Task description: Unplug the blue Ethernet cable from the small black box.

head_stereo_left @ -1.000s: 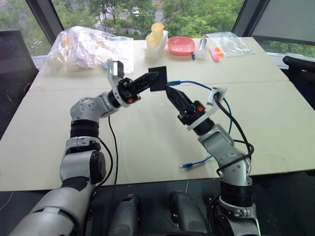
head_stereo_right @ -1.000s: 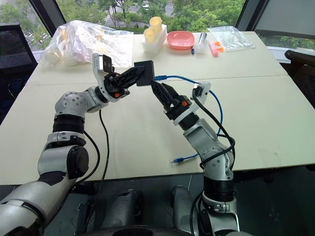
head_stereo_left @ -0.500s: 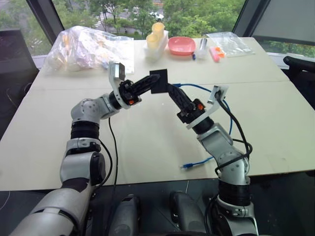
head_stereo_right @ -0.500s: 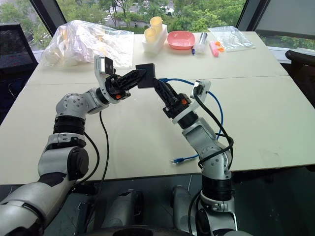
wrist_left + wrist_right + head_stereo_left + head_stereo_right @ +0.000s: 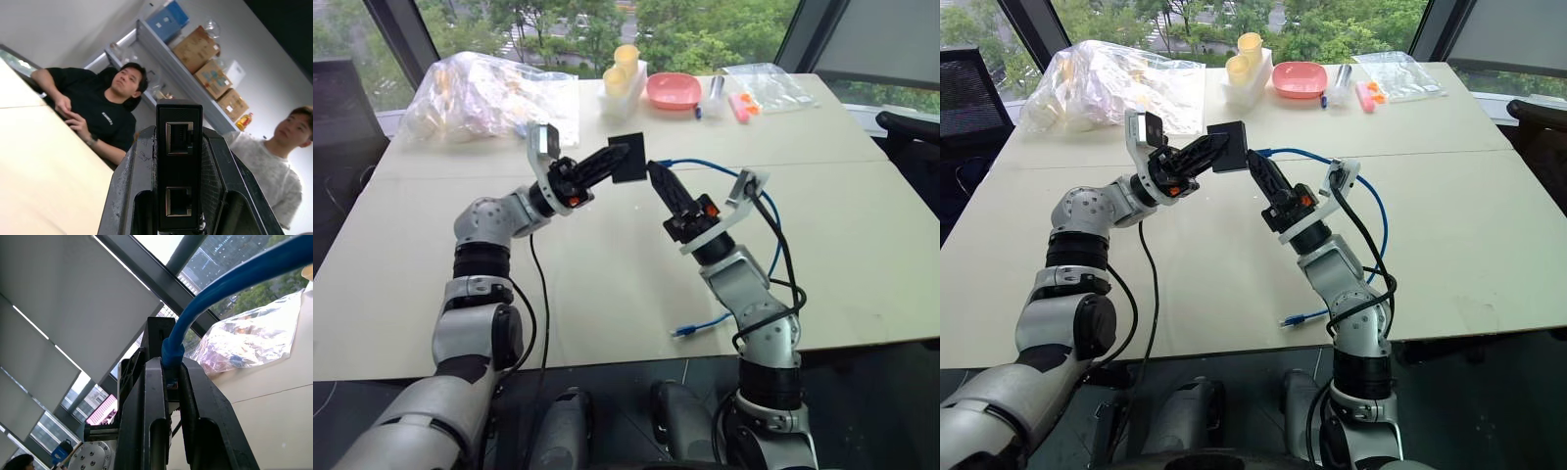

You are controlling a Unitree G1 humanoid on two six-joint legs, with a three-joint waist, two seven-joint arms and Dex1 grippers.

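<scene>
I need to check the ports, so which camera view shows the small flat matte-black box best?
The left wrist view: the small flat matte-black box faces the lens edge-on between the left gripper's fingers, both ports visible. The head views show it small, as a flat square. The right wrist view shows only a dark sliver beyond the bright-blue Ethernet cable.

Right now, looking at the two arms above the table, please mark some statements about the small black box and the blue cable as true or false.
1. The left gripper holds the small flat matte-black box up above the beige table. True.
2. The right gripper stands wide open, away from the cable. False: its fingers are shut on the thin bright-blue Ethernet cable at the plug end.
3. The cable's far end lies near the table's front edge. True.
4. The pink bowl sits beside the robot's left elbow. False: it stands at the far side of the table.
</scene>
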